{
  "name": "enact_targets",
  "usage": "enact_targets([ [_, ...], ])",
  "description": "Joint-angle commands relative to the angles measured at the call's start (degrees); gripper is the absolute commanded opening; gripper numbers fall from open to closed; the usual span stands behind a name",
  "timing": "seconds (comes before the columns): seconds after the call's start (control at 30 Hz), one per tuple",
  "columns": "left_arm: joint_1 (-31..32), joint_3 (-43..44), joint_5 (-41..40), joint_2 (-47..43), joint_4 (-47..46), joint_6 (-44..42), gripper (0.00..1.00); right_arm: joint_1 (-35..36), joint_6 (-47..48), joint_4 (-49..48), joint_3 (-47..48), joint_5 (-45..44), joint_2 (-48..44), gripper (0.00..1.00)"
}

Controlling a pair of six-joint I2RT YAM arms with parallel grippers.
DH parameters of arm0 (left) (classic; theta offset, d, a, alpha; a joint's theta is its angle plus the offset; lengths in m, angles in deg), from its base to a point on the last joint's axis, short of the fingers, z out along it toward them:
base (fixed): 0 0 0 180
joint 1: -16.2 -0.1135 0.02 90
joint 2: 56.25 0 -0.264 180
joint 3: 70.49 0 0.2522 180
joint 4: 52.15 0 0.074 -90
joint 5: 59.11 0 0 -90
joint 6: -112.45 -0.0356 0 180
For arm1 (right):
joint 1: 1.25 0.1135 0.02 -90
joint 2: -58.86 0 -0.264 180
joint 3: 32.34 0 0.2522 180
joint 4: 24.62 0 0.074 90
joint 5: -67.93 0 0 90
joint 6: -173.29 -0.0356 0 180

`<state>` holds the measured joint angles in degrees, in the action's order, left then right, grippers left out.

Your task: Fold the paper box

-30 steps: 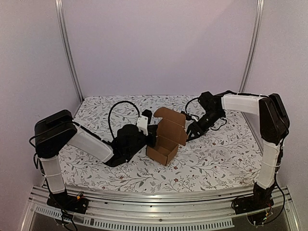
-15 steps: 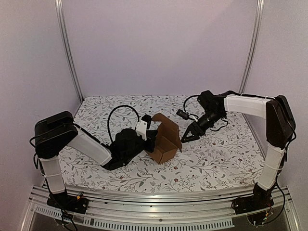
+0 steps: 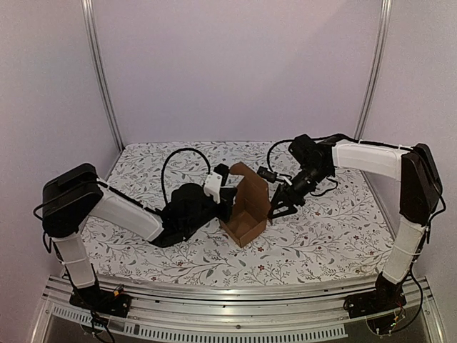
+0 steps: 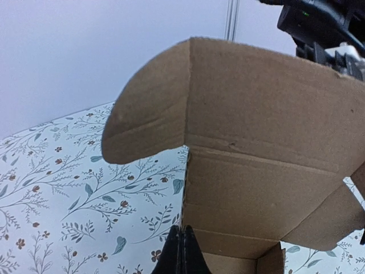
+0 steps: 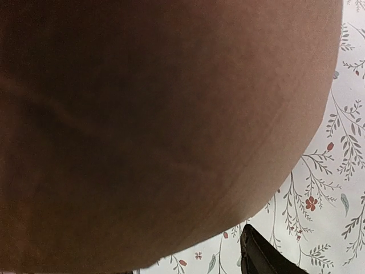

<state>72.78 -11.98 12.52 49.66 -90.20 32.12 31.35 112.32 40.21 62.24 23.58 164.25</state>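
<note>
Standing mid-tabletop, paper box with closed, empty left gripper beside its raised lid; right gripper, jaws apart, just right of it.

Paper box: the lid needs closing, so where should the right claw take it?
The upright lid flap, by its top free edge, coming from the right rear: that edge stands tall and exposed there, while the left claw is shut on nothing beside the lid.
</note>
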Motion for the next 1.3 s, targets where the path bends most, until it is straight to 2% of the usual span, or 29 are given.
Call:
enact_targets([
  [0.0,-0.7,4.6,4.7,-2.8,11.0,-1.3,0.01,0.0,2.9,1.5,-0.1,1.0,-1.5,0.63],
  [0.2,-1.8,5.9,5.8,-2.6,15.5,-0.6,0.0,0.0,4.9,5.6,0.5,1.5,-1.4,0.62],
  [0.33,-2.6,5.5,8.1,-1.8,15.5,-2.1,0.0,-0.3,14.6,14.7,2.1,0.2,-2.2,0.64],
  [0.47,-3.9,5.0,11.4,-1.2,13.8,-3.3,0.0,-1.6,21.3,19.0,2.8,-3.1,-3.4,0.67],
  [0.57,-4.7,4.7,13.8,-1.0,11.7,-3.3,0.0,-3.1,20.4,14.5,1.2,-6.2,-4.6,0.67],
  [0.77,-5.6,5.9,16.2,-0.8,11.8,-1.7,0.0,-1.8,8.8,-3.4,-5.3,-9.5,-7.9,0.7],
  [0.9,-6.4,7.2,19.8,-1.0,13.7,-0.9,0.0,-0.6,6.0,-8.0,-5.5,-11.7,-8.1,0.7],
  [1.1,-7.8,9.7,23.9,-0.1,18.0,-0.5,0.0,-1.9,14.9,3.2,-0.5,-9.9,-7.1,0.69],
  [1.27,-8.3,10.0,24.9,0.4,17.7,-0.4,0.0,-4.0,22.5,10.6,-0.6,-10.9,-8.4,0.71],
])
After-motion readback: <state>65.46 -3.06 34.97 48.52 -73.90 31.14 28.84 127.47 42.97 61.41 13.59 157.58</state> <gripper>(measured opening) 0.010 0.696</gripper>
